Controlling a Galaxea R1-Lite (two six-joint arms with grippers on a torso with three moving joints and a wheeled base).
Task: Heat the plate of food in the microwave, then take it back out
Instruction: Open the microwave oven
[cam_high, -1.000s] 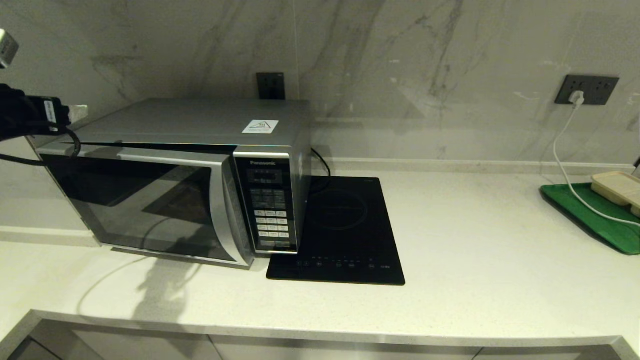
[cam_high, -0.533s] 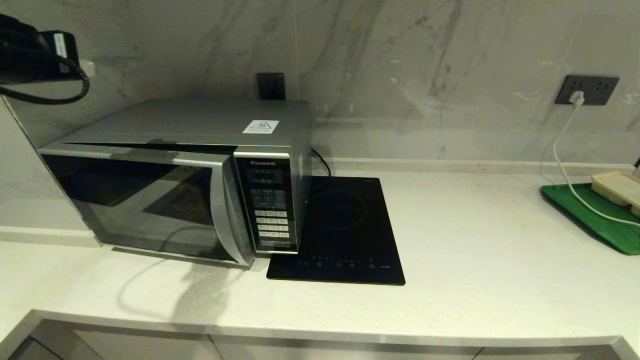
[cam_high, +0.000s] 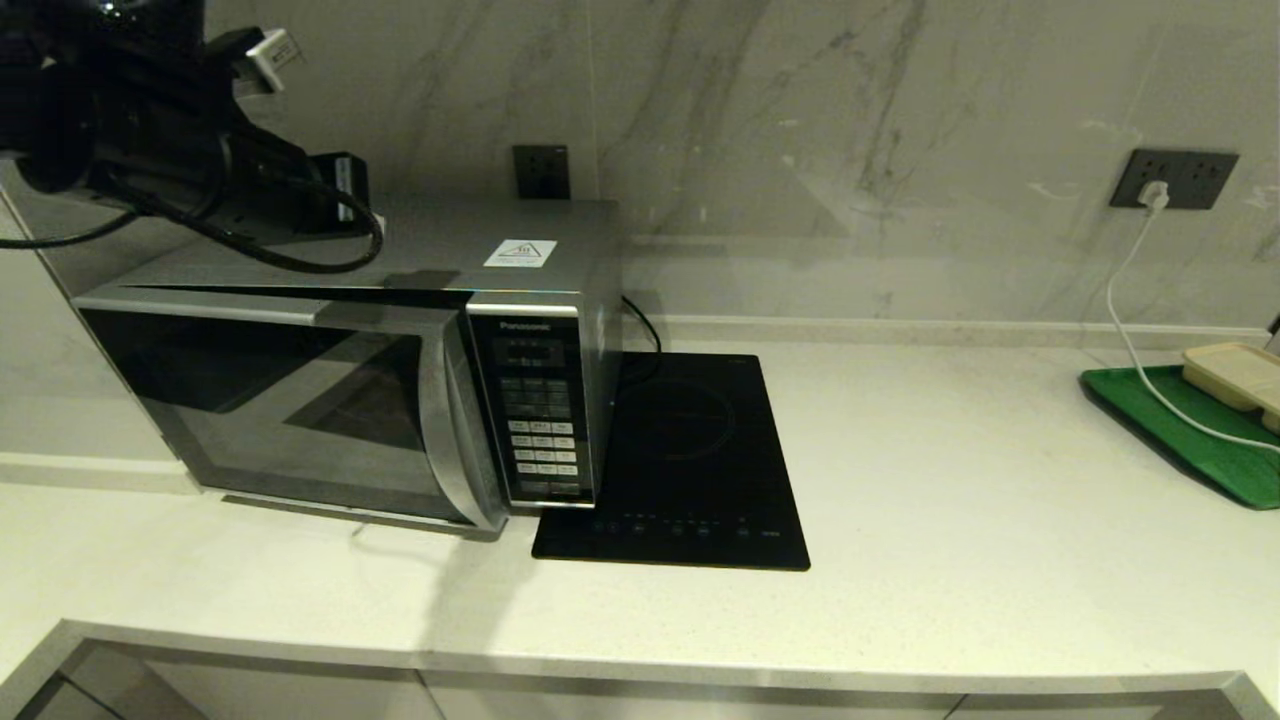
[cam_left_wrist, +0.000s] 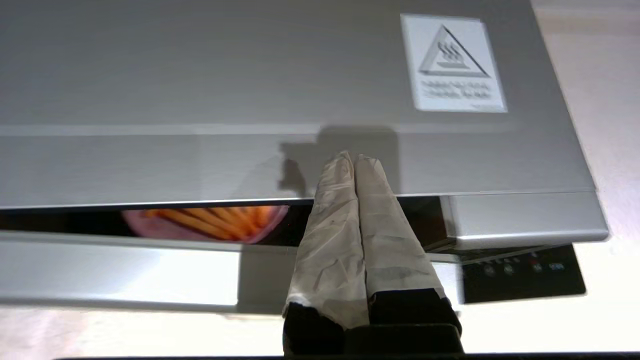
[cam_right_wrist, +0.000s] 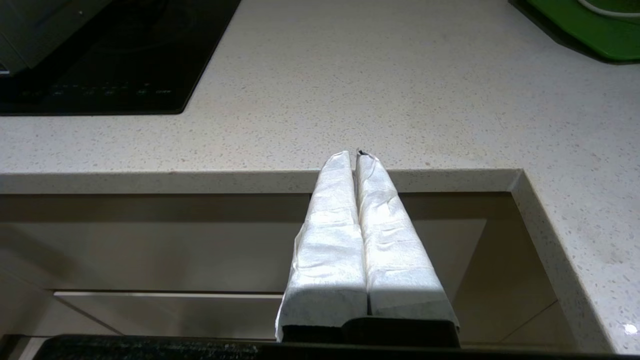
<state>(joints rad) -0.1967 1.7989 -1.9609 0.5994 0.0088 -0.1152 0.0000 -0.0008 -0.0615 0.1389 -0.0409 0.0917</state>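
The silver microwave (cam_high: 400, 240) stands at the left of the counter, its dark glass door (cam_high: 280, 400) ajar by a narrow slit along the top. Through that slit the left wrist view shows the lilac plate of food (cam_left_wrist: 200, 222) with orange fries inside. My left gripper (cam_left_wrist: 354, 157) is shut with nothing in it and hovers over the microwave's top (cam_left_wrist: 250, 75) near its front edge; in the head view the left gripper (cam_high: 372, 222) hangs above the left half of the top. My right gripper (cam_right_wrist: 356, 154) is shut, empty and parked above the counter's front edge.
A black induction hob (cam_high: 690, 460) lies right beside the microwave. At the far right a green tray (cam_high: 1190, 440) carries a beige rectangular tray (cam_high: 1235, 375), and a white cable (cam_high: 1130, 290) runs over it from a wall socket (cam_high: 1180, 180). Bare counter (cam_high: 950, 480) lies between.
My left arm has swung to the right, from the far left of the microwave to above its top. The door stays ajar.
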